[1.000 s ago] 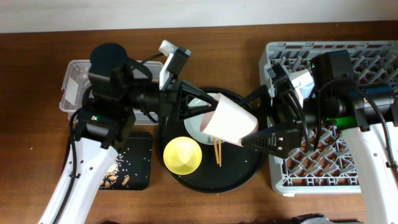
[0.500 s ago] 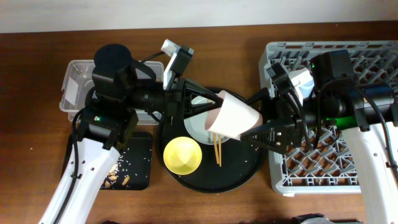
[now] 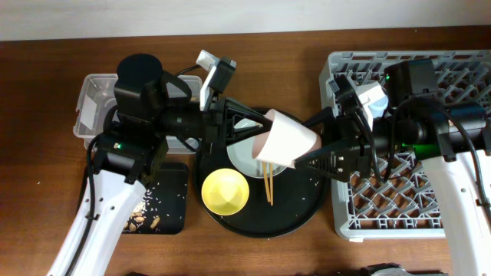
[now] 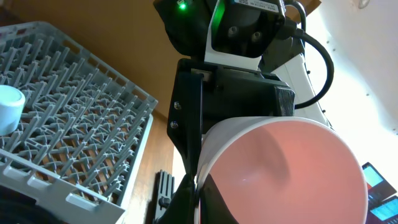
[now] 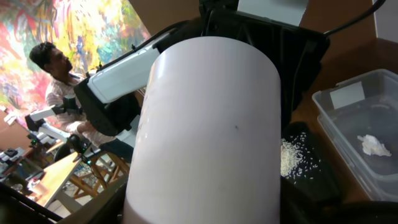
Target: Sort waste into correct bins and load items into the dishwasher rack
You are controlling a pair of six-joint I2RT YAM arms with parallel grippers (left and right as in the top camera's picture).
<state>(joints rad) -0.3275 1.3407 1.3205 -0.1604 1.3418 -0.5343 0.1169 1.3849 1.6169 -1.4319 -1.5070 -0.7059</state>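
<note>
The pink cup hangs tilted on its side above the round black tray, between the two arms. My left gripper is shut on its rim, one finger inside the pink mouth and one outside. My right gripper has closed round the pale base end, its fingers against both sides. The light blue cup stands upside down in the grey dishwasher rack. The yellow bowl, pale plate and wooden chopsticks lie under the cup.
The round black tray holds the bowl, plate and chopsticks. At the left stand the clear tub, with a white tissue wad inside, and the black rectangular tray with rice crumbs and scraps. Both arms crowd the middle.
My right gripper's fingers have narrowed from wide open onto the cup's base. The left gripper has kept its hold on the rim; the cup shifted slightly up and left.
</note>
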